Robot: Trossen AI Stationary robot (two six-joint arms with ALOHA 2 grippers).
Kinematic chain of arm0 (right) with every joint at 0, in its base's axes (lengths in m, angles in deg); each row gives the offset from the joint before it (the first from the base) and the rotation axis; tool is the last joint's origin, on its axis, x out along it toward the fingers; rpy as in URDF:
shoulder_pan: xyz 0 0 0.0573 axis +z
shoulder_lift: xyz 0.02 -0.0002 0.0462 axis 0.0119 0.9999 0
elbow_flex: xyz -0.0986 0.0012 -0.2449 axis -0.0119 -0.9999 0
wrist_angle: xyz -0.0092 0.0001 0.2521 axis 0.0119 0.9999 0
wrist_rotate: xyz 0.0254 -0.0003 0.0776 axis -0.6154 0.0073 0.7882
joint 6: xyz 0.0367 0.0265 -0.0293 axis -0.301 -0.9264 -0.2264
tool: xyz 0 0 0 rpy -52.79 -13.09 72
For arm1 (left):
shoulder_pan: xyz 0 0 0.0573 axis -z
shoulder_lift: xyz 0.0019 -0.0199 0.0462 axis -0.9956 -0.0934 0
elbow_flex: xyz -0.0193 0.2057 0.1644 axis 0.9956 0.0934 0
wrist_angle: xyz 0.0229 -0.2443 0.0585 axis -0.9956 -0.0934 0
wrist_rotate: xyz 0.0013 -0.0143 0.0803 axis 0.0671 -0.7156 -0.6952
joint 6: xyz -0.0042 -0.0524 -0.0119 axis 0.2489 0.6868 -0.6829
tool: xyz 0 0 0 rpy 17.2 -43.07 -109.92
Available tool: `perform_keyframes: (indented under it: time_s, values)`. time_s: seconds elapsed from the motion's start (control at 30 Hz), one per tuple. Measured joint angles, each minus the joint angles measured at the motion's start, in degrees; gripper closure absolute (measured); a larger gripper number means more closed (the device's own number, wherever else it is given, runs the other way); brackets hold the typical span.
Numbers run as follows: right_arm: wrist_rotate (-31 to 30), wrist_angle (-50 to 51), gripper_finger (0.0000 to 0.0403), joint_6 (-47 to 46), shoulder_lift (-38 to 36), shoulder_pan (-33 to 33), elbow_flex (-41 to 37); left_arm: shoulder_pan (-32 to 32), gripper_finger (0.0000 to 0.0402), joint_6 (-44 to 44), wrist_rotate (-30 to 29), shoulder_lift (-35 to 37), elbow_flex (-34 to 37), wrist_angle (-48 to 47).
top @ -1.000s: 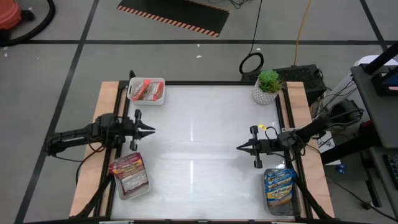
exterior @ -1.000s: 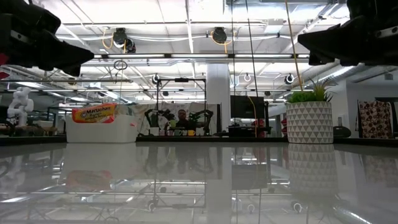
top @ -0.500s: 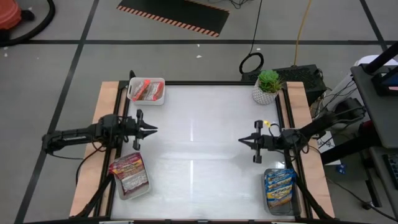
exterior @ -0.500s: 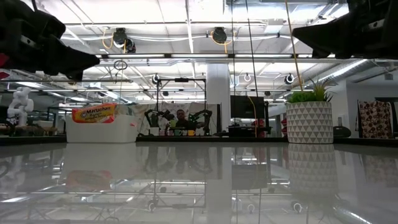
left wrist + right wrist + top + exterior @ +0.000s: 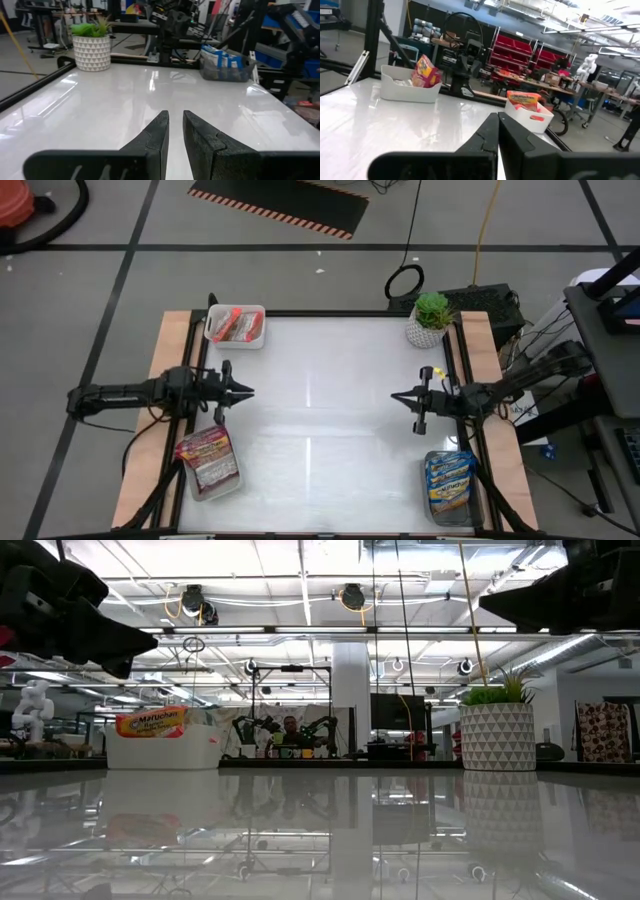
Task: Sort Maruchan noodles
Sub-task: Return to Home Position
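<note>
Evidently the Maruchan noodles are all sorted, none lying loose on the table [image 5: 320, 430]. The orange-red packets [image 5: 236, 326] sit in a white bin [image 5: 259, 340] at the far-left corner. The dark red packets [image 5: 206, 458] fill a second bin [image 5: 233, 484] against the left edge near the front corner. The blue packets [image 5: 449, 478] lie in a third bin [image 5: 431, 508] at the near-right corner. A potted plant [image 5: 430, 318] stands at the far-right corner.

By their look these packets should be very light, with a slick, crinkly wrapper over a stiff but brittle noodle block. A hard squeeze would likely crack the block, and a pinch on loose film alone might slip. The safest hold seems to be a gentle pinch across the flat block, taken at one side edge. In the bins, that means whichever edge stands proud.

The left gripper [image 5: 243, 391] hangs over the left edge of the table, about midway along it, pointing level toward the centre. Its fingers [image 5: 159, 135] are drawn almost together with only a thin slit between them, holding nothing. The right gripper [image 5: 396, 398] mirrors it from the right edge, also level. Its fingers [image 5: 487, 136] are pressed together and empty. Both arms look tucked back toward their bases, well apart from each other but with the left gripper close beside the dark red packets' bin.
</note>
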Motion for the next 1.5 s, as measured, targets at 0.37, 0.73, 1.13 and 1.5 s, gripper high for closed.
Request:
perform_keyframes:
  time_s: [0.37,0.73,1.13,1.5]
  values:
    - [-0.05,20.14,0.0403,-5.23,-14.97,-0.02,0.0,3.82,0.0342,-0.63,-5.82,0.0,-0.02,-0.94]
    - [2.89,38.01,0.0403,-13.42,-22.6,-0.02,0.0,4.07,0.0342,-0.57,-6.01,0.0,-0.02,-1.05]
    - [21.37,32.38,0.0403,-7.0,-24.64,-0.07,-0.02,4.07,0.0342,-2.82,-9.03,0.02,-0.02,1.03]
    - [21.33,37.0,0.0403,-5.0,-28.47,-2.78,-0.07,4.07,0.0342,-2.21,-9.01,0.0,-0.02,2.34]
